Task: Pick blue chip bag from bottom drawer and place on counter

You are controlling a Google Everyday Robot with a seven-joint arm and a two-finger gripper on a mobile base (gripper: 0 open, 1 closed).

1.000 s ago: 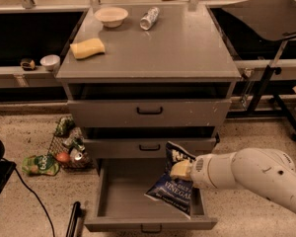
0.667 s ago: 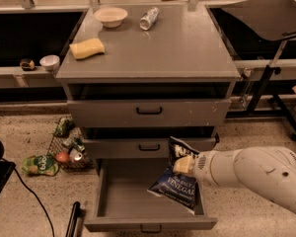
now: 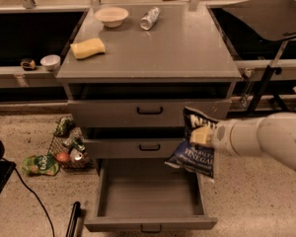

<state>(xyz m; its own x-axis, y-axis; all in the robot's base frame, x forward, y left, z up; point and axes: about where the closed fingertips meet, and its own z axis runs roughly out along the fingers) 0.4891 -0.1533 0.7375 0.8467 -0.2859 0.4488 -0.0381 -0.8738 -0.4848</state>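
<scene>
Speckled flooring fills the bottom of the frame, where the bottom drawer (image 3: 150,201) stands pulled open with nothing visible inside. Just above its right corner, right of centre, the gripper (image 3: 201,135) reaches in from the right edge, its jaws pinching the blue chip bag (image 3: 193,157) near its top. The bag hangs below them, long axis roughly upright and slightly tilted, clear of the drawer. Farther back, the counter (image 3: 167,53) lies up and left of the jaws, but the carry so far is upward and rightward. That surface bears a sponge (image 3: 88,48), a bowl (image 3: 112,16) and a can (image 3: 149,18) toward its far left.
</scene>
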